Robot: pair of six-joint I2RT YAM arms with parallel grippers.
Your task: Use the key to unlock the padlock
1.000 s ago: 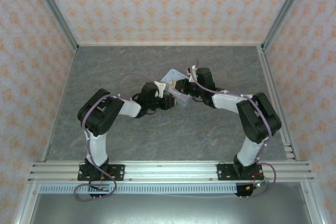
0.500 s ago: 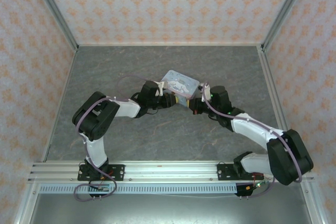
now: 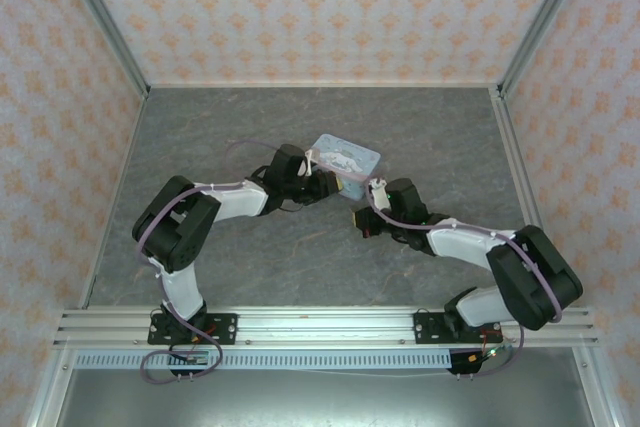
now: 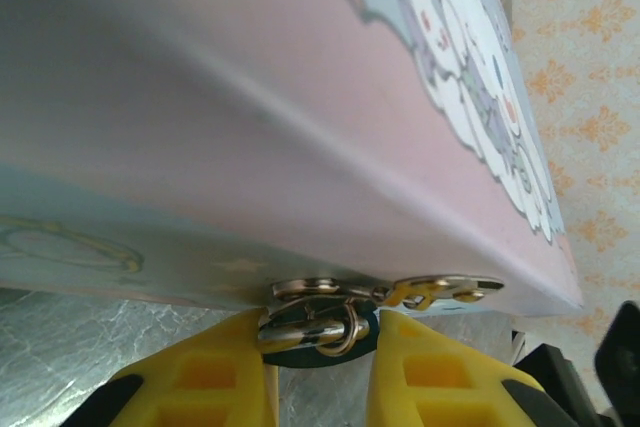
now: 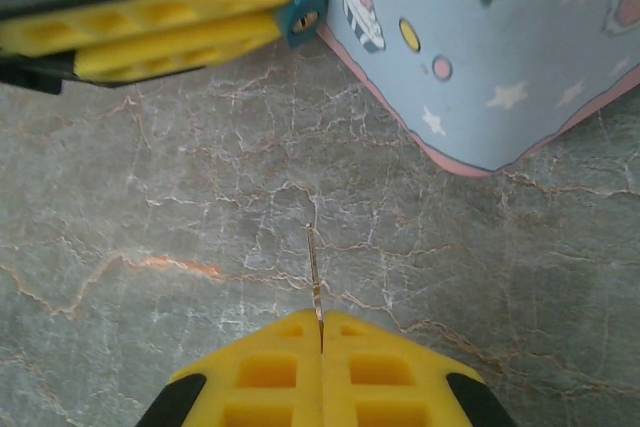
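Padlock (image 5: 303,9) first, Ben: where is it?

At the middle of the tin's near side, Ana. The tin sits about midway between the left and right edges of the table (image 3: 200,137), somewhat closer to the far edge than to the near one. The lock's teal body pokes out from between the yellow fingers of the left gripper (image 3: 320,187).

So the left one has it?

Yes. From the left wrist, the fingers (image 4: 200,377) stand narrow on either side of the lock. Its shiny shackle sits right under the tin's metal hasp (image 4: 440,290), touching the fittings. I cannot tell whether it passes through them.

And the key?

The right gripper (image 5: 320,337) is pressed flat together on it. The key (image 5: 316,282) shows edge-on, a thin metal sliver sticking out past the fingertips over bare grey table.

Close to the lock?

Apart. From the right wrist, the keyhole (image 5: 300,20) faces towards the key, with a stretch of marbled table between the key's tip and the padlock. From above, the right gripper lies near the left one, on its right and closer to the table's near edge. Both are by the tin's near side.
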